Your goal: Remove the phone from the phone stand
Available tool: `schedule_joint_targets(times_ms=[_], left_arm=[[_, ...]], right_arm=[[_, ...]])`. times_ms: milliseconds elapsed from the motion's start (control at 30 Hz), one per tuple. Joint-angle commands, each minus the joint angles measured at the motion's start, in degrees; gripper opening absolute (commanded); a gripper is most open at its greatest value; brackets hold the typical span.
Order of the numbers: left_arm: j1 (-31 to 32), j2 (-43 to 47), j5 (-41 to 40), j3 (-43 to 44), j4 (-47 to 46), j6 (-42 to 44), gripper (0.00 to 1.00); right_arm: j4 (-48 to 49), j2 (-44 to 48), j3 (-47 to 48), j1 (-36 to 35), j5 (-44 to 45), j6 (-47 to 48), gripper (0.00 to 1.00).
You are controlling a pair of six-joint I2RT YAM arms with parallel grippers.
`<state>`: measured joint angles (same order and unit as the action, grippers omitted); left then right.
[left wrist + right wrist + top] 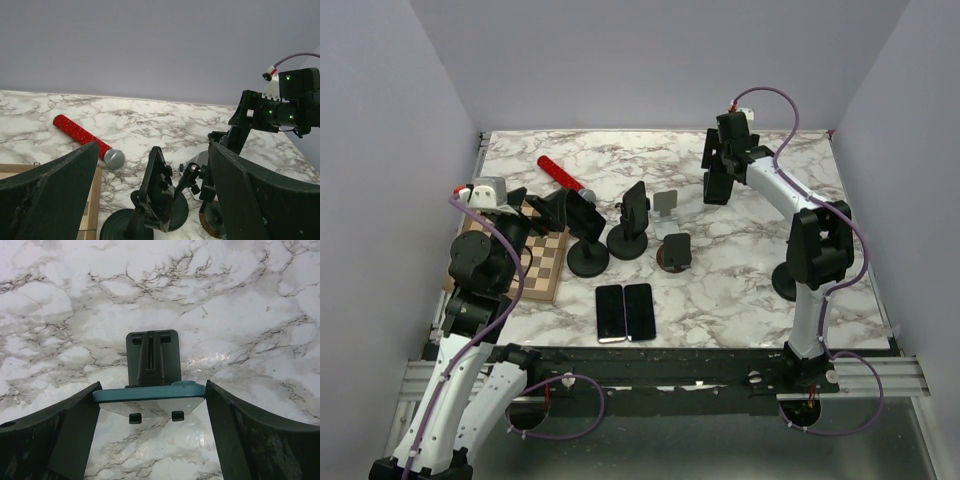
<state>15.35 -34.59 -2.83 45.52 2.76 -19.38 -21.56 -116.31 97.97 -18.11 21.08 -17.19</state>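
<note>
In the right wrist view my right gripper (150, 407) is shut on a teal-edged phone (150, 393), one finger against each short end. The phone leans on a small black phone stand (152, 357) on the marble. In the top view this gripper (720, 182) hangs near the back of the table, a little right of centre. My left gripper (563, 207) is open and empty, at the left by the chessboard. In the left wrist view its fingers (55, 190) are spread wide, with a black phone clamped in a round-base stand (156, 187) ahead between them.
Two black round-base stands (588, 258) (628, 240), a silver stand (667, 206) and a brown-base stand (673, 252) cluster mid-table. Two phones (625, 312) lie flat near the front edge. A red microphone (562, 176) and a chessboard (545, 265) are at left.
</note>
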Motion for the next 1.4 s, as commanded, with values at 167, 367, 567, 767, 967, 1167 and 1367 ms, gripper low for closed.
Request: schedule_joint_targets(times_ms=[167,367,567,767,967,1167,1367], left_arm=[[-0.33,-0.99,0.99,-0.12,-0.09,-0.11,0.98],[-0.33,-0.81,1.52,-0.25,-0.21,-0.4,0.99],[-0.33,-0.89,1.25,-0.24,-0.21,-0.22,0.98],[-0.33,-1.77,1.55,-0.3,-0.24,-0.44,0.98],[-0.33,-1.87,1.61,-0.24,-0.13,-0.56,0.98],[-0.33,-1.66,1.68,-0.23,-0.24,-0.55,0.99],[-0.39,-1.62,1.51,-0.25,-0.14,-0.49,0.99]], right_arm=[[1.79,-0.82,-1.55,0.72,-4.09,2.55,0.88],[2.38,0.2,-2.52,0.71,-4.66,3.45,0.77],[1.08,0.12,-1.01,0.71,-5.7,4.1,0.6],[-0.14,3.15,-0.49,0.71,-4.65,4.01,0.43],[-1.54,6.8,-0.24,0.71,-5.09,3.51,0.28],[-3.11,8.97,0.35,0.72,-5.34,2.65,0.1],[-8.87,10.35,2.77,0.75,-7.2,0.27,0.01]])
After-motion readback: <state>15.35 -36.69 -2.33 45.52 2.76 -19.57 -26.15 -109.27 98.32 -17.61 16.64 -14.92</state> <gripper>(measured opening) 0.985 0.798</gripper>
